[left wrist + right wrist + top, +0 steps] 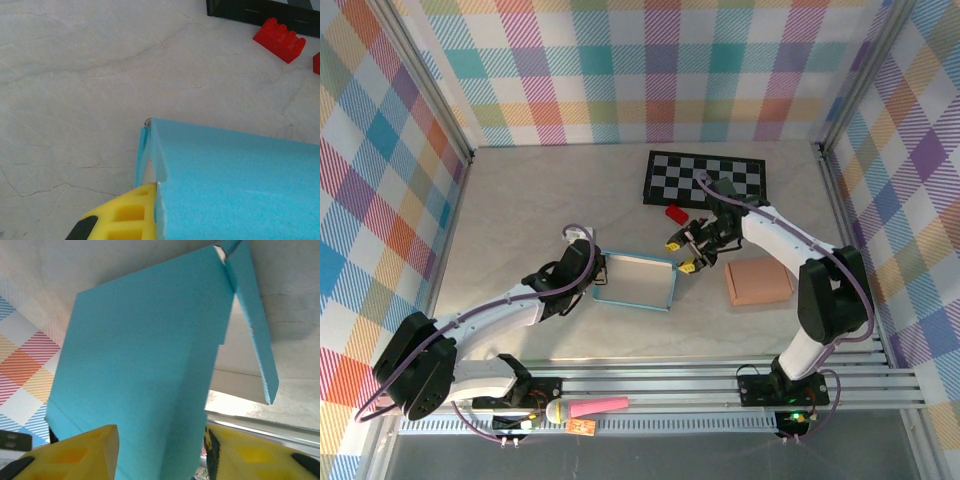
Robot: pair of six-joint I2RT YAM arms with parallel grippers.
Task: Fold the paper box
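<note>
The paper box (638, 280) sits in the middle of the worktop (520, 200). It is blue on the outside and white on the inside, and it lies open side up with low walls around it. The left tool (598, 275) is at the left wall of the box. It is pressed together and pinches that wall. In the left wrist view one yellow finger (127, 212) sits tight against the blue wall of the box (240, 180). The right tool (688, 252) is at the far right corner of the box. Its two yellow fingers (80, 455) are spread apart, with the blue side of the box (140, 355) between them. I cannot tell if they touch it. A thin blue flap sticks out at that corner. Behind the box lies a black and white checkered board (705, 178), with a red block (676, 212) just in front of it. A tan block (758, 283) lies to the right of the box, apart from it.
</note>
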